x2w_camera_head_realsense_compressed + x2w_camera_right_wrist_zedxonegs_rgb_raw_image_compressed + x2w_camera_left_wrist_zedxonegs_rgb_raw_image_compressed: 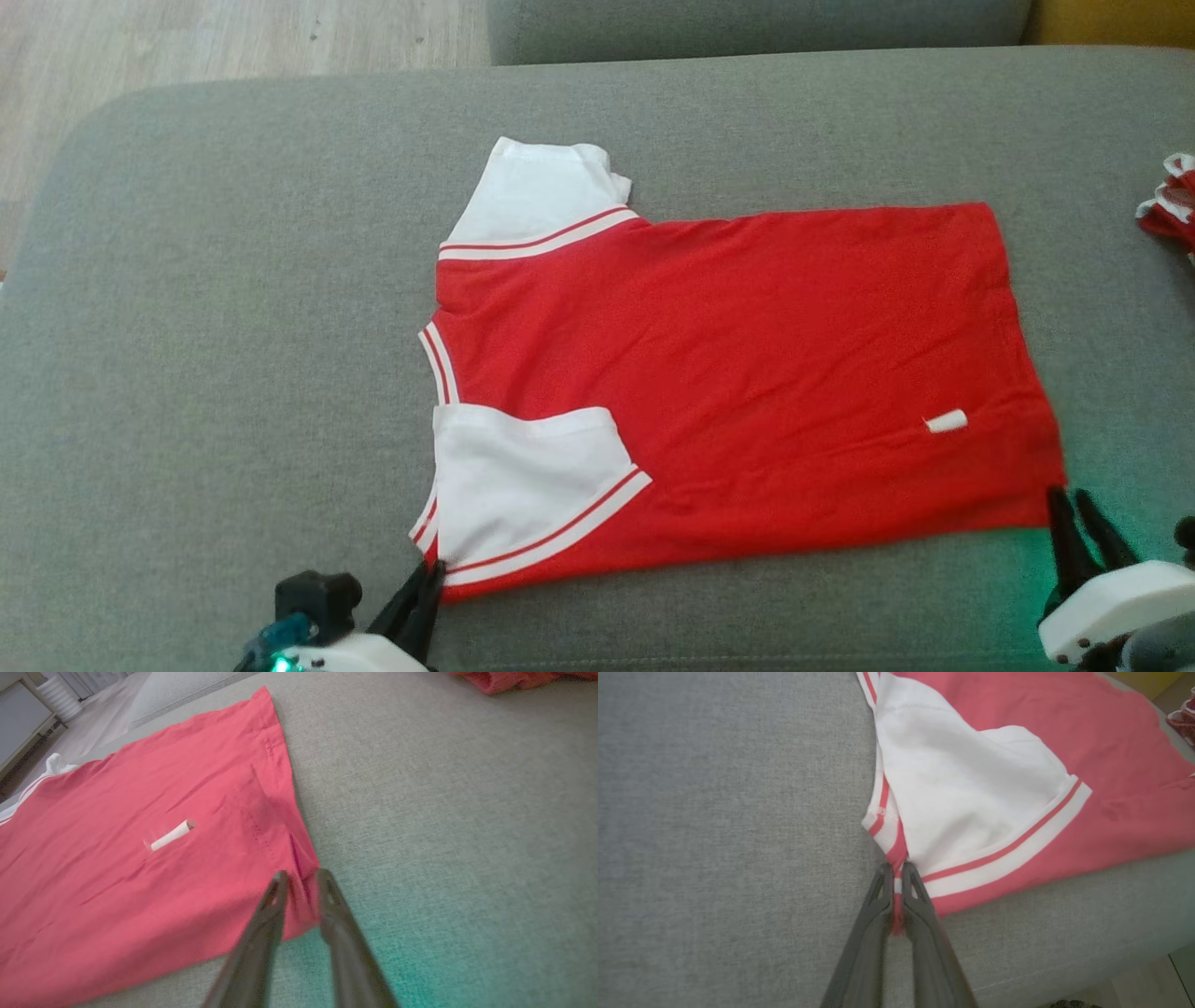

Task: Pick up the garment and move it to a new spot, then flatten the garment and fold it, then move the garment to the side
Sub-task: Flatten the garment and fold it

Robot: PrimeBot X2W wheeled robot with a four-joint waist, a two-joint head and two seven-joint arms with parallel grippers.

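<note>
Two long-fingered dark tools sit at the near edge of the grey fabric sofa seat, one at each near corner of the garment. The left tool is pinched tight on the near shoulder corner, with a sliver of red cloth squeezed between its fingers. The right tool stands narrowly parted at the near hem corner. That corner lies in the gap between its fingers, and I see no pinch on it. A green glow falls on the cushion beside it.

Between them, the red short-sleeved shirt with white sleeves and red-and-white striped trim lies spread flat on the seat, collar end to the robot's left and hem to its right. Its near white sleeve is folded in over the red body. A small white tag rests on the red cloth near the hem. Farther back, the far white sleeve sticks out away from the robot.

At the far right edge of the seat, well apart from the shirt, lies a bunched red-and-white cloth. Beyond the cushion, pale wooden floor shows.
</note>
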